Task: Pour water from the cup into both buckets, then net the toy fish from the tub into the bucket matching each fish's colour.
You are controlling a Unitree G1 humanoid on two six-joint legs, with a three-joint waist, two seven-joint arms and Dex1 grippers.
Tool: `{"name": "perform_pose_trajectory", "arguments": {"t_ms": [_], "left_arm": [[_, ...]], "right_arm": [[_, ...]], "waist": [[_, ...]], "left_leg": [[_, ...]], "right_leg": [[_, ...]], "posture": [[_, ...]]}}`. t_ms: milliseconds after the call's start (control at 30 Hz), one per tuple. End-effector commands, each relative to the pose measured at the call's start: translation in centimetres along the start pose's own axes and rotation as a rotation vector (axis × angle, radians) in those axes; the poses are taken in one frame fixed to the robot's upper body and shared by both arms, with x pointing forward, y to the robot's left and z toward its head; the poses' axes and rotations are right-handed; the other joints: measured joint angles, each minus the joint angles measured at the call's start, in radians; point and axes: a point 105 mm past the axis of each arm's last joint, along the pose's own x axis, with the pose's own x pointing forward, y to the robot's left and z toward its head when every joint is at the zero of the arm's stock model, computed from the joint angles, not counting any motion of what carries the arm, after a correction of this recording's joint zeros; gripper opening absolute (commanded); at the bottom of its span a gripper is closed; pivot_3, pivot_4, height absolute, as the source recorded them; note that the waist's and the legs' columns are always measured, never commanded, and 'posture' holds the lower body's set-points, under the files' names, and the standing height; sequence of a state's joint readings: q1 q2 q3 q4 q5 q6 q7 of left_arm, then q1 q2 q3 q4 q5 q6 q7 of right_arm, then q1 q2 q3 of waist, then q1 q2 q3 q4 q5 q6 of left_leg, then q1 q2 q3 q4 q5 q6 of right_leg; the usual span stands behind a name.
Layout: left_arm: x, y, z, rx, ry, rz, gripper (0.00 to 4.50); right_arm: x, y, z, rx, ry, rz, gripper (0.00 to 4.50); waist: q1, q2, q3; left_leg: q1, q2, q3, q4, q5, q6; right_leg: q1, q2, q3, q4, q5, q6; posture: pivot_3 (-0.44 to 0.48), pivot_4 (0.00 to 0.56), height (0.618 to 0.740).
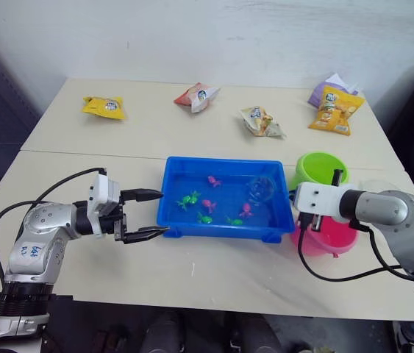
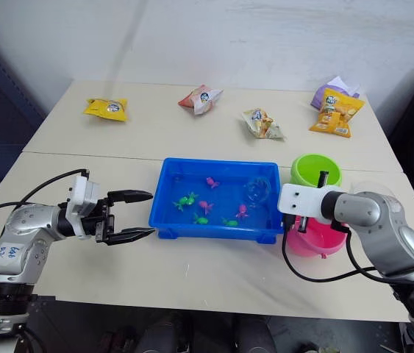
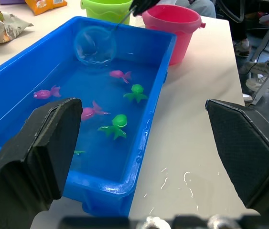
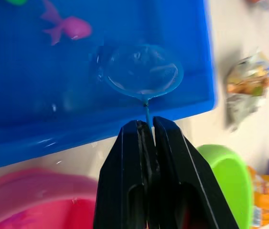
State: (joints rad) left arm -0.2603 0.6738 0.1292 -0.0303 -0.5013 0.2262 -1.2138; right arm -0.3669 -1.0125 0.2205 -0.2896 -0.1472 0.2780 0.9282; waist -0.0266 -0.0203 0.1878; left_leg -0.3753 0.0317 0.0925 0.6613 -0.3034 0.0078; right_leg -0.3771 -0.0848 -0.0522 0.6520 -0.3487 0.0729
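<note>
With our right tool (image 4: 147,125) pinching the net (image 4: 143,74) by its stick, hoop dipped in the tub's (image 1: 225,226) far right corner, we should sweep slowly under the nearest pink fish (image 1: 245,209), left tool (image 1: 150,214) spread beside the tub.

Readable text: almost none.
Left forearm (image 1: 29,254) carries blue handwritten marks, too small to make out. Snack packets at the table's 12 o'clock edge, e.g. the yellow one (image 1: 104,107), show printed logos, none legible.
</note>
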Motion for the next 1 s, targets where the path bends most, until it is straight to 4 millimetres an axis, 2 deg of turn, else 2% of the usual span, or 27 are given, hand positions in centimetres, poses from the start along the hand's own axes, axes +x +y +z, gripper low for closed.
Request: {"name": "perform_pose_trajectory", "arguments": {"t_ms": [33, 300, 400, 500, 633, 867, 1000], "left_arm": [[-0.3, -0.2, 0.9, 0.043, -0.04, 0.009, 4.46], [-0.4, -0.2, 0.4, 0.041, -0.05, 0.024, 4.46], [-0.3, -0.1, 0.4, 0.042, -0.049, 0.024, 4.46], [-0.1, 0.0, 0.4, 0.044, -0.047, 0.023, 4.46], [0.0, 0.1, 0.6, 0.049, -0.045, 0.019, 4.46], [0.4, 0.6, 1.8, 0.056, -0.073, 0.015, 4.46], [1.4, 0.5, 2.7, 0.046, -0.093, -0.034, 4.46]], "right_arm": [[-0.7, 0.1, 0.4, -0.019, 0.024, 0.044, 0.0], [-0.2, 0.6, 1.4, 0.161, -0.051, 0.038, 0.0], [-0.2, 0.5, 1.3, 0.172, -0.05, 0.013, 0.0], [-0.1, 0.0, 2.4, 0.303, -0.131, -0.029, 0.0], [-0.4, 0.0, 2.7, 0.401, -0.165, -0.048, 0.0], [-2.5, -0.1, 2.4, 0.59, -0.235, -0.133, 0.0], [-5.0, 0.3, 2.8, 0.651, -0.336, -0.186, 0.0]], "waist": [[-0.001, 0.0, 0.0], [-0.001, 0.0, 0.0], [-0.001, 0.0, 0.0], [-0.003, 0.0, 0.0], [-0.002, 0.0, 0.0], [0.001, 0.0, 0.0], [0.001, 0.0, 0.0]], "left_leg": [[0.0, 0.0, 0.0, 0.0, 0.0, 0.0], [0.0, 0.0, 0.0, 0.0, 0.0, 0.0], [0.0, 0.0, -0.001, 0.0, 0.0, -0.001], [0.0, 0.0, -0.001, 0.0, 0.0, -0.001], [0.0, 0.0, -0.001, -0.001, -0.001, -0.001], [0.0, -0.001, -0.001, -0.002, -0.001, 0.0], [0.0, -0.001, -0.001, -0.004, -0.001, 0.0]], "right_leg": [[0.0, 0.0, 0.0, 0.0, 0.0, 0.0], [0.0, -0.001, 0.0, 0.0, 0.0, 0.0], [0.0, -0.001, 0.0, 0.0, 0.0, 0.0], [0.0, -0.001, 0.0, 0.0, 0.0, 0.0], [0.0, -0.001, 0.0, 0.0, 0.0, 0.0], [0.0, -0.002, -0.001, -0.001, 0.0, 0.0], [0.0, -0.001, -0.001, -0.002, 0.0, 0.0]], "posture": [[0.0, 0.15, 0.738], [0.0, 0.15, 0.738], [0.0, 0.15, 0.738], [0.0, 0.15, 0.738], [0.0, 0.15, 0.738], [0.0, 0.15, 0.738], [0.0, 0.15, 0.738]]}}
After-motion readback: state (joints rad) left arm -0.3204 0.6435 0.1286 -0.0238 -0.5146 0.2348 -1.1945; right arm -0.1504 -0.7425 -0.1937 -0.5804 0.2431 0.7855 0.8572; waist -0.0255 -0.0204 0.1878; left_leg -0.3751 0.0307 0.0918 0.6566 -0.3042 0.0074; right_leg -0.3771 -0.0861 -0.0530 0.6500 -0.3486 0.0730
